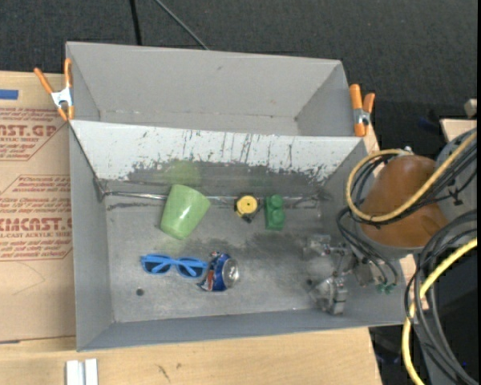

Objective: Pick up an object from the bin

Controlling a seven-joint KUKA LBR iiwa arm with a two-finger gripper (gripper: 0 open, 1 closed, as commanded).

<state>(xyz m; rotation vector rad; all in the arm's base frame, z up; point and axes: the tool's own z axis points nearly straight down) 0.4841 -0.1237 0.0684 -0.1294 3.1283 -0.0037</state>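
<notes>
End effector (pixel 324 274) sits low in the bin (pixel 224 95), near the front-right corner, w/ the orange wrist cover (pixel 401 200) & looped cables just to its right. Its two fingers (pixel 330 297) are spread apart, nothing btwn them but bare bin floor. Nearest thing: small green block (pixel 274 212), up & to the left of the end effector, apart from it. Just left of that block, a small yellow round piece (pixel 246 206). Further left, a light green cup (pixel 183 211) on its side. Level w/ the end effector & well to its left: crushed blue-and-red can (pixel 219 272), touching blue sunglasses (pixel 172 265) beyond it.
</notes>
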